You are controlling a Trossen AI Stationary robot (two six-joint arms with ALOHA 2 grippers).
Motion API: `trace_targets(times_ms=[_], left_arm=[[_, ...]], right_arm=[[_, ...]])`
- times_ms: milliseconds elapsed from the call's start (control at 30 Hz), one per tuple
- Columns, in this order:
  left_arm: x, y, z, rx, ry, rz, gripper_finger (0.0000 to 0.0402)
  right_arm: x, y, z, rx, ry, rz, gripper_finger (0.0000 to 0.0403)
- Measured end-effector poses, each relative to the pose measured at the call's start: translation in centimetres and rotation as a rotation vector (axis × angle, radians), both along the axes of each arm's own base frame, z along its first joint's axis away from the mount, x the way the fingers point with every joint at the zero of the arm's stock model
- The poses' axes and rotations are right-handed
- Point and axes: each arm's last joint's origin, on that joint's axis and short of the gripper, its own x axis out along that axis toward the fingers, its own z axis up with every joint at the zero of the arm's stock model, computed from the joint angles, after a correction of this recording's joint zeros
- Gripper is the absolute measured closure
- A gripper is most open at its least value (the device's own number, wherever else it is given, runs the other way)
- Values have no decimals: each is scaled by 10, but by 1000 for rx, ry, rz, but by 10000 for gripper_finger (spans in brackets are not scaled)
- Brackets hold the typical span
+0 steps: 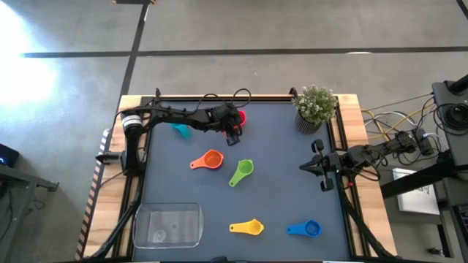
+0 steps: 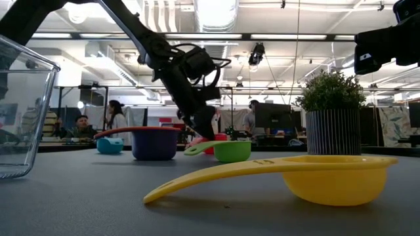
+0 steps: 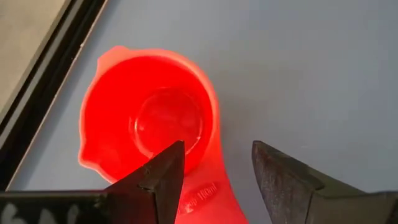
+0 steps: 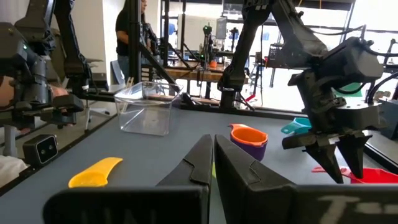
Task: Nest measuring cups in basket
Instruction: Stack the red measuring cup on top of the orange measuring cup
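My left gripper (image 3: 217, 165) is open at the table's far middle, slanting down over the red measuring cup (image 3: 146, 121) (image 1: 240, 115). Its fingers stand on either side of the cup's flat handle (image 3: 208, 193); I see no touch. The red cup rests upright on its base. The orange cup (image 4: 247, 134) sits inside the purple one (image 4: 252, 149). Light blue (image 1: 180, 130), green (image 1: 241, 172), yellow (image 1: 247, 227) and dark blue (image 1: 305, 229) cups lie apart on the mat. The clear basket (image 1: 167, 224) stands at the near left. My right gripper (image 1: 314, 166) waits shut at the right edge.
A potted plant (image 1: 316, 108) stands at the far right corner. Raised rails run along the mat's edges, one close behind the red cup (image 3: 43, 81). Bare mat lies between the cups and the basket. People sit in the room beyond the table.
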Motion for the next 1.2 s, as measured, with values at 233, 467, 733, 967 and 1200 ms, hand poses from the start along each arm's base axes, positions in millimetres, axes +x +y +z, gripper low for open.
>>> trace_targets(times_ms=[233,467,733,967,1200], left_arm=[[-4,3,-3,11,11,26,251],[-1,3,1,29,7,4,377],[0,3,12,25,82,-31,396],[-10,-21,40,28,170,-94,399],[-46,-61,73,38,130,-147,400]], right_arm=[[0,0,0,0,0,0,394],[0,0,0,0,0,0,394],[0,0,0,0,0,0,394],[0,0,0,0,0,0,394],[0,0,0,0,0,0,394]])
